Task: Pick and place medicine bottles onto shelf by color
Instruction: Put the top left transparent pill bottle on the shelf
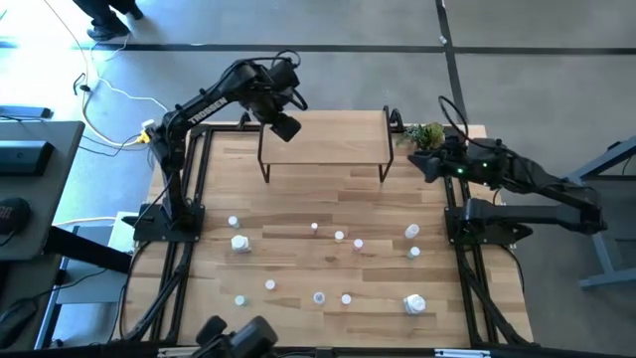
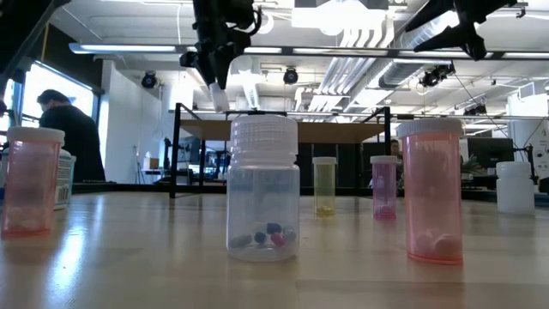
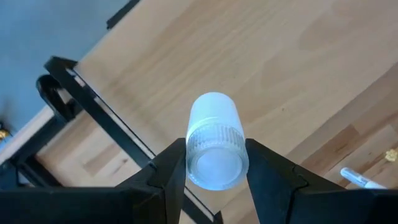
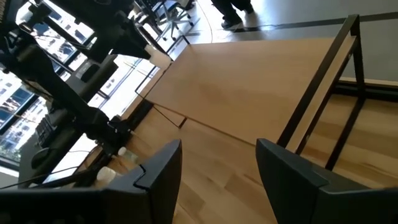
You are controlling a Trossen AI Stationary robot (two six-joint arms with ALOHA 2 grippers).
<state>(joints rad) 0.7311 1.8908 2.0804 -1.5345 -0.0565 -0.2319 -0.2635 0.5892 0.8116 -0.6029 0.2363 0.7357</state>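
Observation:
My left gripper (image 3: 216,149) is shut on a small white-capped medicine bottle (image 3: 213,112) above the left end of the shelf (image 1: 323,139), a light-wood board on thin black legs at the table's far side. The low view shows this gripper (image 2: 214,81) above the board (image 2: 283,130). Several more medicine bottles (image 1: 240,242) stand scattered on the tabletop nearer the front. My right gripper (image 4: 217,168) waits open off the shelf's right end (image 1: 425,166), holding nothing. My left gripper pinches the bottle by the ribbed sides of its cap (image 3: 216,138), one finger (image 3: 174,168) on each side. The fingers come from above, pointing steeply down. The bottle hangs below them, cap up and body toward the board, lifted clear of the shelf.
A small green plant (image 1: 425,133) stands by the shelf's right end. In the low view a clear bottle (image 2: 263,189), pink bottles (image 2: 433,193) (image 2: 30,180) and a yellow one (image 2: 324,184) stand in front. A person (image 2: 64,129) shows beyond the table on the left.

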